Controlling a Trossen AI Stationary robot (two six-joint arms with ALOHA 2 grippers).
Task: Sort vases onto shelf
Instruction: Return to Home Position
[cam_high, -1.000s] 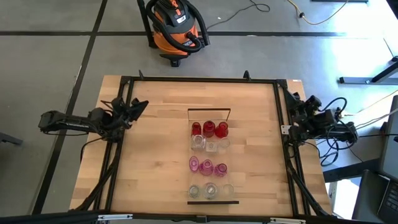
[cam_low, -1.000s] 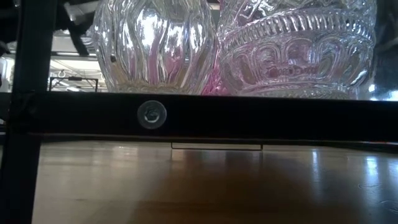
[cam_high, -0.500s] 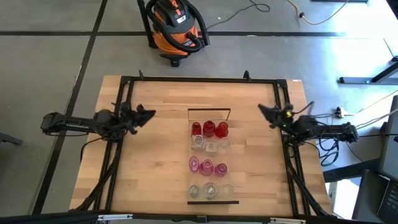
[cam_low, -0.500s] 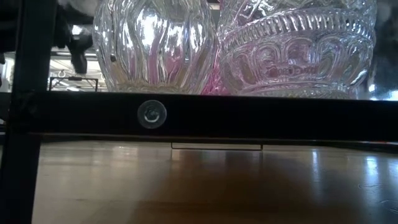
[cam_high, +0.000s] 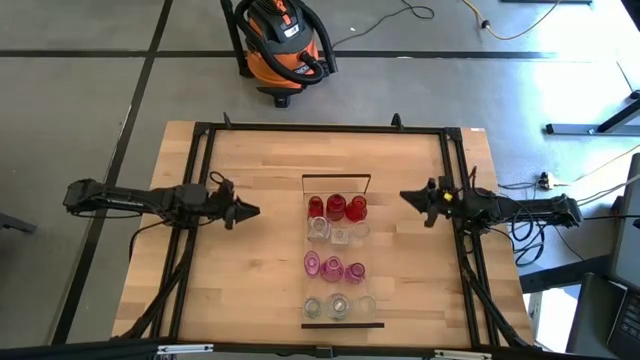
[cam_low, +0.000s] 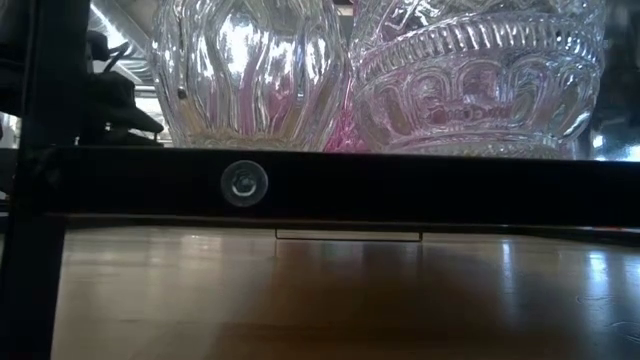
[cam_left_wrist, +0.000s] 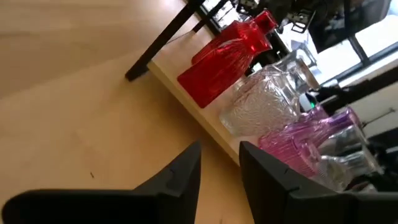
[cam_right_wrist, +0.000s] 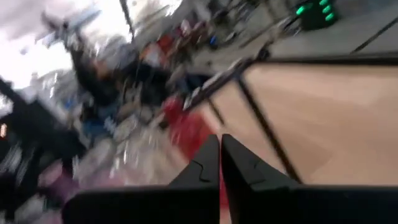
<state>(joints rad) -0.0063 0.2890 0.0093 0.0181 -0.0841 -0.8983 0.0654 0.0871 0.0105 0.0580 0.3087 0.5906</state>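
Jaws on my left gripper (cam_high: 244, 211) stand slightly parted and empty; those on the right gripper (cam_high: 408, 197) are pressed together, empty too. Both hang over the worktop (cam_high: 250, 285), on either side of the shelf (cam_high: 340, 252) and apart from it. In the low view the shelf's black rail crosses the middle of the scene; I see only two clear ribbed bases, with pink behind. From above, the vases (cam_high: 332, 268) stand on the shelf in four rows of three: red, clear, pink, clear.
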